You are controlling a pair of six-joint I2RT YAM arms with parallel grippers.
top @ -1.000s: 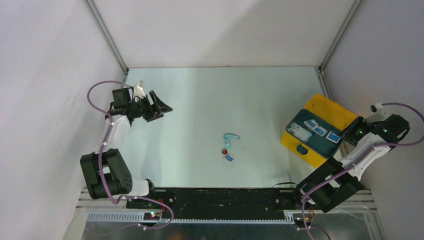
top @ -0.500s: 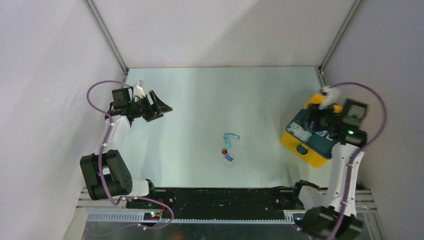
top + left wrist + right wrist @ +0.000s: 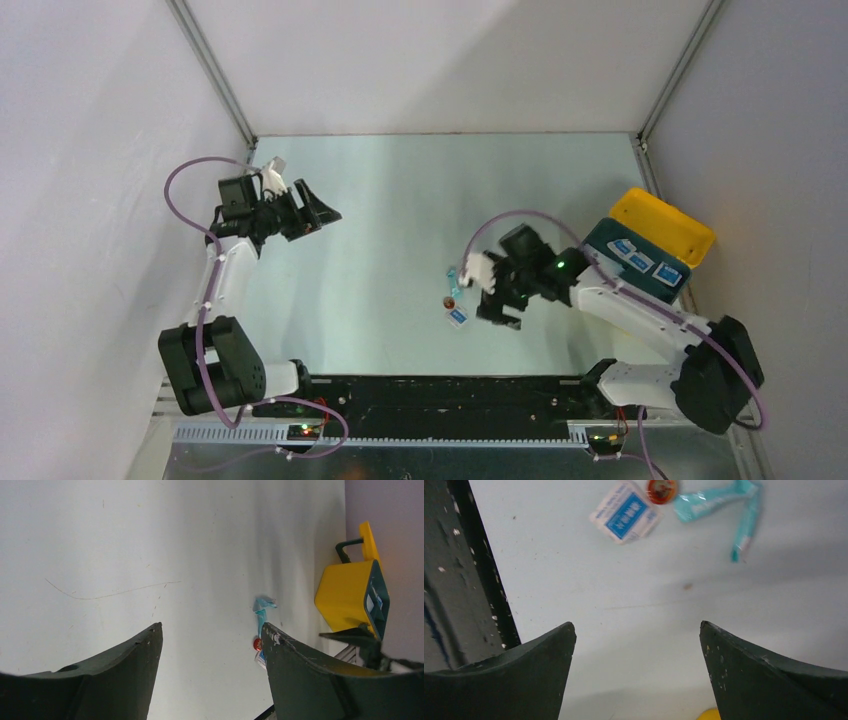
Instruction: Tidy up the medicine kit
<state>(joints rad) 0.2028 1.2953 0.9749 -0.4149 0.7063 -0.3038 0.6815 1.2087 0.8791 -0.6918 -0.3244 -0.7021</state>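
The yellow medicine kit (image 3: 662, 222) stands open at the right edge of the table, with small white-and-blue packets in its teal tray (image 3: 606, 236). In the left wrist view the kit (image 3: 346, 596) shows at the far right. A white-and-blue packet (image 3: 626, 518), a small red round piece (image 3: 661, 488) and a teal wrapper (image 3: 718, 502) lie together at mid-table. Just right of them, my right gripper (image 3: 493, 305) hovers open and empty; the three items lie ahead of its fingertips (image 3: 565, 632). My left gripper (image 3: 318, 214) is open and empty at the far left.
A black rail (image 3: 440, 392) runs along the table's near edge, and its dark edge (image 3: 479, 560) shows left of the right gripper. White walls enclose the table on three sides. A purple cable (image 3: 535, 222) arches over the right arm.
My right arm has swung from the medicine kit to mid-table beside the loose items, and its jaws have opened wide. The left arm has hardly moved.
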